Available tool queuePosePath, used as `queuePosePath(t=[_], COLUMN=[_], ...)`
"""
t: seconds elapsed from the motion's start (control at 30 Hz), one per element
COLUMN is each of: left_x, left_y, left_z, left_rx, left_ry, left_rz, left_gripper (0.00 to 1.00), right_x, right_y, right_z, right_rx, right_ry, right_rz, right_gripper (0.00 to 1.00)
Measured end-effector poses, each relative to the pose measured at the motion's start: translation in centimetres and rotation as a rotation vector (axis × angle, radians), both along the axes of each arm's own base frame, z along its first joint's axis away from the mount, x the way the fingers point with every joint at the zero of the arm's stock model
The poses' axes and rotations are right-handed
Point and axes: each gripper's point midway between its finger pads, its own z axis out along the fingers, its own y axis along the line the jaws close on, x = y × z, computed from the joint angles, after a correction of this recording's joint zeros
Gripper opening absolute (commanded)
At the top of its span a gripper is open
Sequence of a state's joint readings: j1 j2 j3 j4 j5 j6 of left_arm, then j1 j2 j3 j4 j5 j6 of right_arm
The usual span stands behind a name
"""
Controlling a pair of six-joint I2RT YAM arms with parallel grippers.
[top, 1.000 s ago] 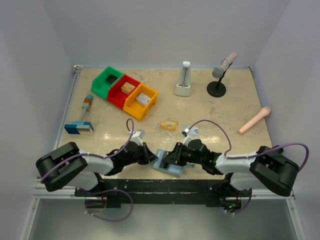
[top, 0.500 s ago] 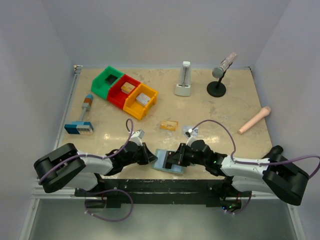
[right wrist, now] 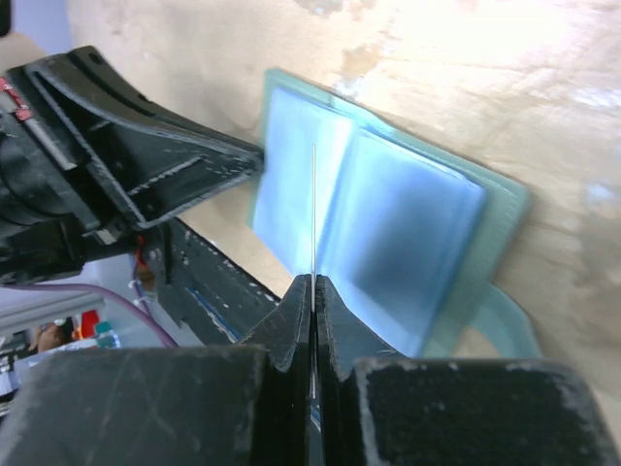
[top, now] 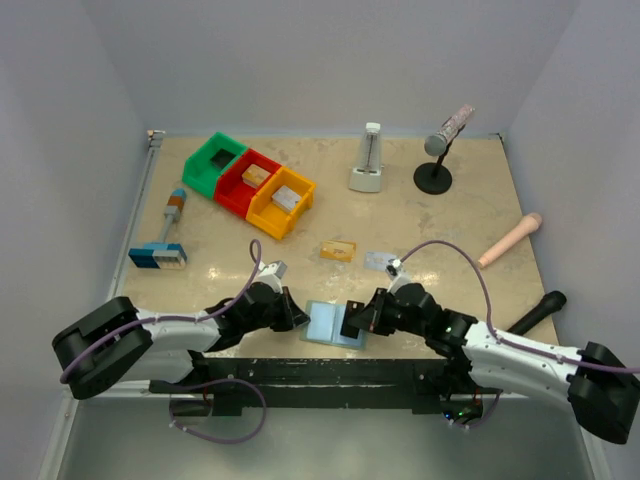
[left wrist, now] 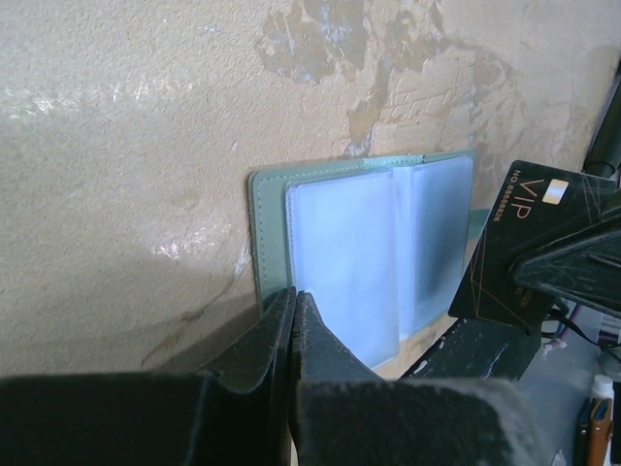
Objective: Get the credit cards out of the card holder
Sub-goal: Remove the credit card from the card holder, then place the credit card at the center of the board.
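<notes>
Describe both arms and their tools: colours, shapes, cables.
The left arm and right arm have bulky black joints, white links and a looping purple cable each. The left tool and right tool are matte black, their wedge-shaped fingers tapering to narrow tips.

Open card holder (left wrist: 364,257): teal border, pale blue sleeves. Beside it, card (left wrist: 529,243) in my right gripper (right wrist: 312,286): black, gold lines.

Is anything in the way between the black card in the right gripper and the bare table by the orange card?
Nothing visible. The black card, pinched by the right gripper, is out of the card holder; only bare table lies toward the orange card.
</notes>
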State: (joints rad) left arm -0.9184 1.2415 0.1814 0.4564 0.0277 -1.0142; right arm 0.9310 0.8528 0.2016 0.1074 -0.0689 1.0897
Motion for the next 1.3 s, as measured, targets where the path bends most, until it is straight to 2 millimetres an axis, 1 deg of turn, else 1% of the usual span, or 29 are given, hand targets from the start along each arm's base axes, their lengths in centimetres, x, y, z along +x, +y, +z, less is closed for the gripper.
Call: queuePosePath(t=[0.1, 0.2, 0.33, 0.4, 0.5, 0.57, 0.63, 0.7, 0.8, 0.87, 1.0, 1.13, 1.2, 1.3], left_x=[-0.1, 0.0, 0.6, 0.8, 1.1, 1.2, 1.2, 1.1, 0.8, 0.7, 0.6, 0.4, 0.3, 0.2], left_y=[0.3, 0.9, 1.3, 1.5, 2.2, 2.7, 3.3, 3.7, 4.3, 4.5, 4.6, 4.7, 4.7, 4.6], left_z=[0.1, 0.6, 2.8, 3.9, 5.0, 5.5, 5.9, 6.3, 6.5, 6.5, 6.4, 5.8, 5.5, 5.2], left_rx=[0.026, 0.052, 0.032, 0.015, 0.005, 0.003, 0.003, -0.001, -0.001, 0.002, 0.006, 0.025, 0.034, 0.039], left_ry=[0.002, -0.011, -0.060, -0.086, -0.115, -0.126, -0.136, -0.148, -0.153, -0.152, -0.150, -0.139, -0.130, -0.124], left_rz=[-0.003, 0.005, 0.032, 0.050, 0.081, 0.104, 0.120, 0.132, 0.139, 0.138, 0.136, 0.125, 0.120, 0.114], left_gripper=[0.00, 0.00, 0.00, 0.00, 0.00, 0.00, 0.00, 0.00, 0.01, 0.01, 0.01, 0.01, 0.01, 0.01], right_x=[0.1, 1.3, 3.8, 4.5, 5.3, 6.0, 6.6, 7.1, 7.5, 7.9, 9.4, 10.8, 11.5, 12.3], right_y=[-1.4, -3.8, -7.9, -9.6, -11.7, -12.7, -13.6, -14.9, -15.9, -16.1, -16.0, -15.8, -16.1, -16.5], right_z=[0.0, 1.0, 2.6, 3.0, 2.9, 2.8, 2.3, 1.4, 0.4, 0.2, 0.8, 1.5, 1.3, 0.7], right_rx=[-0.042, -0.070, -0.093, -0.122, -0.218, -0.273, -0.310, -0.358, -0.416, -0.438, -0.459, -0.474, -0.490, -0.516], right_ry=[0.002, -0.003, -0.019, -0.016, 0.035, 0.068, 0.088, 0.114, 0.149, 0.174, 0.186, 0.187, 0.210, 0.247], right_rz=[-0.033, -0.128, -0.326, -0.393, -0.472, -0.514, -0.546, -0.569, -0.541, -0.500, -0.415, -0.345, -0.321, -0.292], right_gripper=[0.00, 0.00, 0.00, 0.00, 0.00, 0.00, 0.00, 0.00, 0.00, 0.00, 0.00, 0.00, 0.00, 0.00])
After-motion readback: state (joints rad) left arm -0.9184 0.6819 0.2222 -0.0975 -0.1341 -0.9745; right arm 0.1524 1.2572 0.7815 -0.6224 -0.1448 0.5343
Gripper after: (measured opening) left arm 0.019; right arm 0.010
